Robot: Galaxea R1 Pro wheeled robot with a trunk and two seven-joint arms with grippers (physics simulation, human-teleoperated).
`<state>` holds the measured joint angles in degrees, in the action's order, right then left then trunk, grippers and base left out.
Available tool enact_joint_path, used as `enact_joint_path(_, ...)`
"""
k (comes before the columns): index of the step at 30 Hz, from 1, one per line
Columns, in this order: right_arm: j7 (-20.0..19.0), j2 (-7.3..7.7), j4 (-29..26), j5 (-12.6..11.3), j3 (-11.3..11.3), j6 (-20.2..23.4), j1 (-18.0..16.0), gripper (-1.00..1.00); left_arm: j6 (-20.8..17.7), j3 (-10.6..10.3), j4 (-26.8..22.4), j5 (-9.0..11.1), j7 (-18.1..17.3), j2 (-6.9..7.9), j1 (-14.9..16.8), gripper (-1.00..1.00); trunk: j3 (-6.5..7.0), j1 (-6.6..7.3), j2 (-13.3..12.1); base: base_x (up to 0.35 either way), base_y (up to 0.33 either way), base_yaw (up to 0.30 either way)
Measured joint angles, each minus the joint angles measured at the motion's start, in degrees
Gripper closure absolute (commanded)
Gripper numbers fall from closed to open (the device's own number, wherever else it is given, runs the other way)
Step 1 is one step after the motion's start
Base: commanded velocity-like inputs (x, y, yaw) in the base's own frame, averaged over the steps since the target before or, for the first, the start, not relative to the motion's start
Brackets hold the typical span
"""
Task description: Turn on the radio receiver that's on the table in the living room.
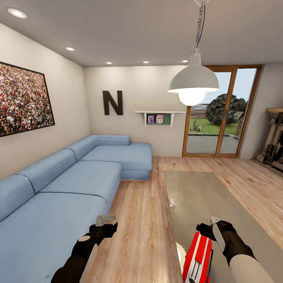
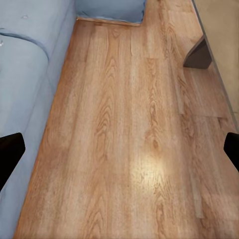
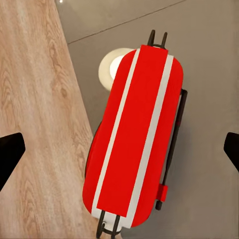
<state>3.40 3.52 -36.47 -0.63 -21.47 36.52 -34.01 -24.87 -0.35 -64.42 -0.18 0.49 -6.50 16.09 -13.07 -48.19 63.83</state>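
Note:
The glossy red radio receiver point(image 1: 197, 255) with white trim stripes stands on the near end of the low glass-topped table point(image 1: 204, 196) in the living room. In the right wrist view the radio point(image 3: 133, 139) lies directly below, seen from its top, its thin dark handle along one side. My right gripper point(image 1: 210, 225) hovers just above and behind the radio; its black fingertips point(image 3: 10, 149) stand far apart, open, touching nothing. My left gripper point(image 1: 105, 221) hangs open over the wood floor point(image 2: 124, 139) between sofa and table, holding nothing. The dial face is hidden.
A long blue sectional sofa point(image 1: 67, 184) runs along the left wall. A white pendant lamp point(image 1: 193, 80) hangs above the table. A black "N" point(image 1: 113, 102) and a shelf point(image 1: 159, 114) are on the far wall, glass doors point(image 1: 220, 114) at the back right. The table's grey base point(image 2: 199, 55) stands near the left gripper.

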Motion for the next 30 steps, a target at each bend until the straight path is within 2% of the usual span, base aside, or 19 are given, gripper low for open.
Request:
enact_joint_path(6, 0.45, -0.07, 0.00, 0.16, 0.70, 0.10, 0.00, -1.00, -0.03, 0.00, 0.00, 0.00, -0.04, 0.00, 0.00, -1.00, 0.00, 0.00, 0.00, 0.000, 0.000, 0.000)
enact_joint_path(11, 0.55, -0.09, 0.05, 0.11, 5.23, 0.04, 0.00, -1.00, -0.06, 0.00, 0.00, 0.00, -0.05, -0.07, 0.00, -1.00, 0.00, 0.00, 0.00, 0.000, 0.000, 0.000)
enact_joint_path(16, 0.48, -0.09, 0.08, 0.02, 7.68, -0.12, 0.00, -1.00, -0.08, 0.00, 0.00, 0.00, -0.04, -0.08, 0.00, -1.00, 0.00, 0.00, 0.00, 0.000, 0.000, 0.000)
enact_joint_path(19, 0.47, -0.09, 0.09, 0.01, 7.85, -0.13, 0.00, -1.00, -0.08, 0.00, 0.00, 0.00, -0.03, -0.09, 0.00, -1.00, 0.00, 0.00, 0.00, 0.000, 0.000, 0.000)
enact_joint_path(30, 0.39, -0.09, 0.09, -0.24, 7.26, -0.17, 0.00, -1.00, 0.00, -0.08, 0.00, -0.09, 0.13, -0.05, 0.00, -1.00, -1.97, -2.41, 4.40, 0.000, 0.000, 0.000)
